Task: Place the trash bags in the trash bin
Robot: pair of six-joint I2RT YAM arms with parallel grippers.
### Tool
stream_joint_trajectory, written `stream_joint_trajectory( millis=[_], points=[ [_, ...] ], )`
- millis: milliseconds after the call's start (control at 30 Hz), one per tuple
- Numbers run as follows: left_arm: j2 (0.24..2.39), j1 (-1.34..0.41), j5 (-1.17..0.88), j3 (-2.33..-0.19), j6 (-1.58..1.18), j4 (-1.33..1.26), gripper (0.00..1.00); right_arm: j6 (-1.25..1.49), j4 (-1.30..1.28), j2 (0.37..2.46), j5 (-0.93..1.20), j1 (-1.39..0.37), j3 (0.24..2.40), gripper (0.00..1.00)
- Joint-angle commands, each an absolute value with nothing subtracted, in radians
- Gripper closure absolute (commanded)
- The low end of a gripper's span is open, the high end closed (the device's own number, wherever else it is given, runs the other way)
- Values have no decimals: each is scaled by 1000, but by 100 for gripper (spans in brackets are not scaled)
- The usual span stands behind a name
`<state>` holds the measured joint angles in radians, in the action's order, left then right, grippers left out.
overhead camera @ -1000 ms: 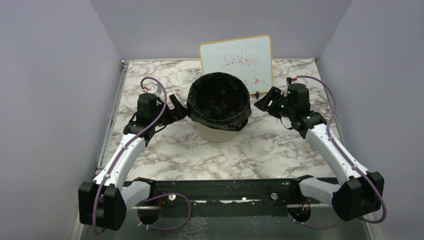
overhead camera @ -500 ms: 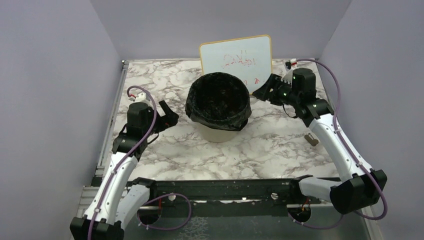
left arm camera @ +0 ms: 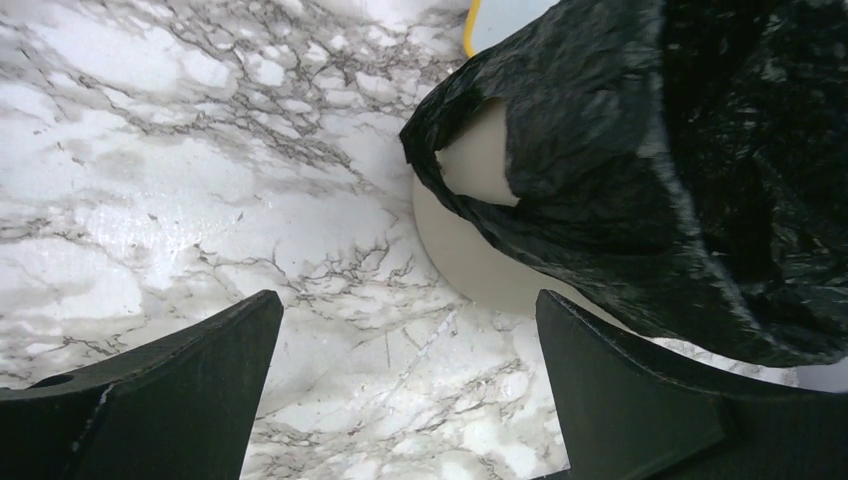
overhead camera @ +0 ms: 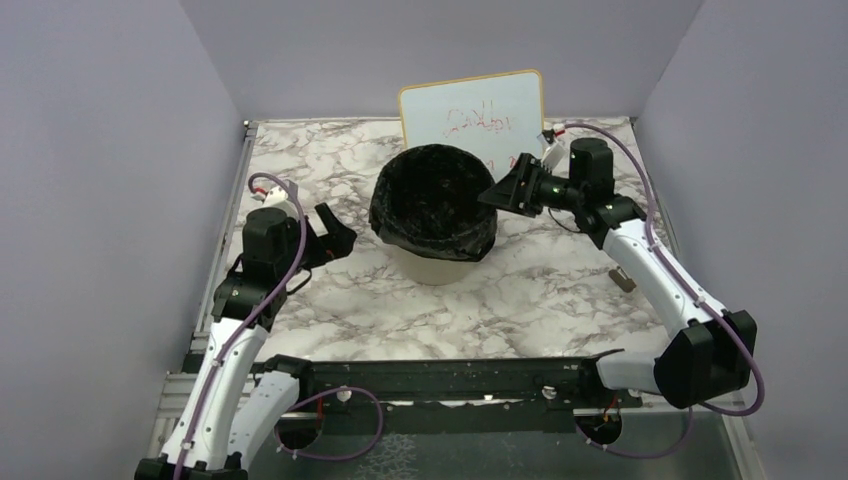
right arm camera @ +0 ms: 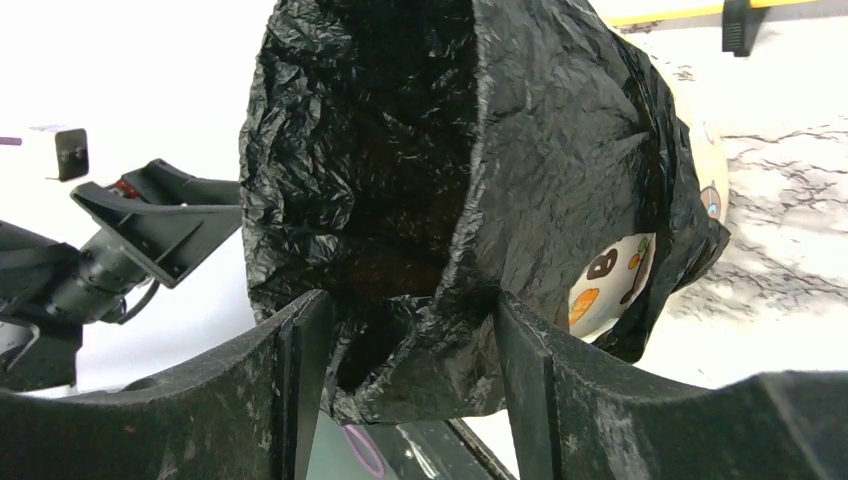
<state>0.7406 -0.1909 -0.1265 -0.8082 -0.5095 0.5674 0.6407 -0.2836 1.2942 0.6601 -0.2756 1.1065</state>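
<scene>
The black trash bag [overhead camera: 437, 195] lines the cream trash bin [overhead camera: 435, 268] at mid-table, its edge folded down over the rim. My right gripper [overhead camera: 497, 192] is at the bin's right rim. In the right wrist view its jaws [right arm camera: 400, 320] stand apart, straddling a fold of the bag's rim [right arm camera: 420, 200]; printed bin wall [right arm camera: 610, 280] shows under the bag. My left gripper [overhead camera: 340, 232] is open and empty, left of the bin and apart from it. The left wrist view shows bag [left arm camera: 640, 150] and bare bin wall [left arm camera: 480, 260] ahead of its open jaws [left arm camera: 410, 330].
A white whiteboard [overhead camera: 475, 115] with red writing leans right behind the bin. A small grey object [overhead camera: 625, 281] lies on the marble table [overhead camera: 330, 300] beside my right forearm. Walls close in left, right and back.
My left gripper has drawn back leftwards from the bin's left side. My right gripper has moved left and closed in on the bin's right rim, over the bag's edge.
</scene>
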Motion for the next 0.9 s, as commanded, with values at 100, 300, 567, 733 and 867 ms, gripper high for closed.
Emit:
stream_joint_trajectory(
  millis=[100, 300, 567, 733, 867],
  points=[
    [639, -187, 51, -885, -511, 611, 1, 850, -69, 1349, 664, -391, 1056, 33],
    [608, -187, 56, -917, -485, 646, 1, 798, -171, 1415, 506, -476, 1160, 32],
    [629, -187, -33, -940, -432, 671, 1, 641, -365, 1354, 423, -476, 1214, 31],
    [603, -187, -110, -884, -421, 652, 1, 612, -323, 1205, 318, -476, 1071, 31],
    [575, -188, -153, -870, -409, 655, 1, 608, -226, 1095, 297, -476, 865, 31]
  ],
)
